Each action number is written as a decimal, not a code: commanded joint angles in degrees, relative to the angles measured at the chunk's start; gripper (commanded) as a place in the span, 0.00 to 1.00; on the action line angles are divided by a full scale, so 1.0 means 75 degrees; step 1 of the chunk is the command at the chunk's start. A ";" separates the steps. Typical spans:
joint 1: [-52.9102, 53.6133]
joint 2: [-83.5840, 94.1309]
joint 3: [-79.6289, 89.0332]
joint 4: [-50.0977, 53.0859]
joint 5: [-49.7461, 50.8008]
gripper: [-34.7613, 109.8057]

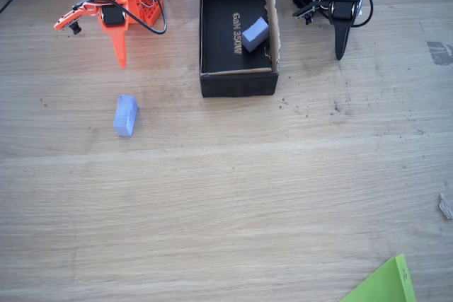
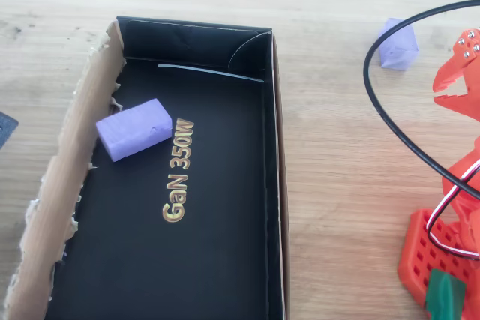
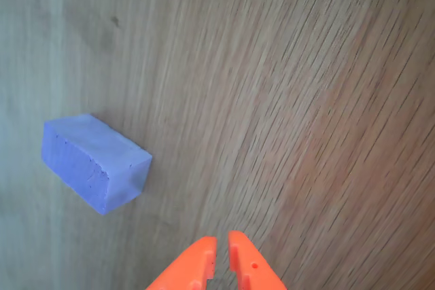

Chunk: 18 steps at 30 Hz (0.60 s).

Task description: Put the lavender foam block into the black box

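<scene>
The lavender foam block (image 1: 125, 115) lies flat on the wooden table, left of the black box (image 1: 212, 33) and apart from it. It also shows in the overhead view (image 2: 397, 44) and the wrist view (image 3: 95, 161). My orange gripper (image 1: 120, 54) hangs tip-down above the table, a short way behind the block, with its jaws shut and nothing between them. In the wrist view the fingertips (image 3: 222, 252) nearly touch, and the block lies ahead of them to the left. The black box (image 2: 274, 185) has gold lettering on its floor and one raw brown wall.
A paler, greyer lavender block (image 2: 133, 129) lies inside the box near the brown wall. A black cable (image 2: 375, 110) loops over the table beside my arm's base. A green sheet corner (image 1: 386, 284) pokes in at the front right.
</scene>
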 commanded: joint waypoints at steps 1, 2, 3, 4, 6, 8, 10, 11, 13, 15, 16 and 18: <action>0.0293 0.0094 0.0023 0.0176 -0.0785 0.24; 0.0293 0.0094 0.0023 0.0176 -0.0785 0.24; 0.0293 0.0094 0.0023 0.0176 -0.0785 0.24; 0.0316 0.0094 0.0023 0.0176 -0.0785 0.24; 0.0398 0.0094 0.0023 0.0176 -0.0785 0.24; 0.0457 0.0094 0.0023 0.0176 -0.0785 0.24; 0.0469 0.0094 0.0023 0.0176 -0.0785 0.24; 0.0457 0.0094 0.0023 0.0176 -0.0785 0.24; 0.0398 0.0094 0.0023 0.0176 -0.0785 0.24; 0.0387 0.0094 0.0023 0.0176 -0.0785 0.24; 0.0387 0.0094 0.0023 0.0176 -0.0785 0.24; 0.0422 0.0094 0.0023 0.0176 -0.0785 0.24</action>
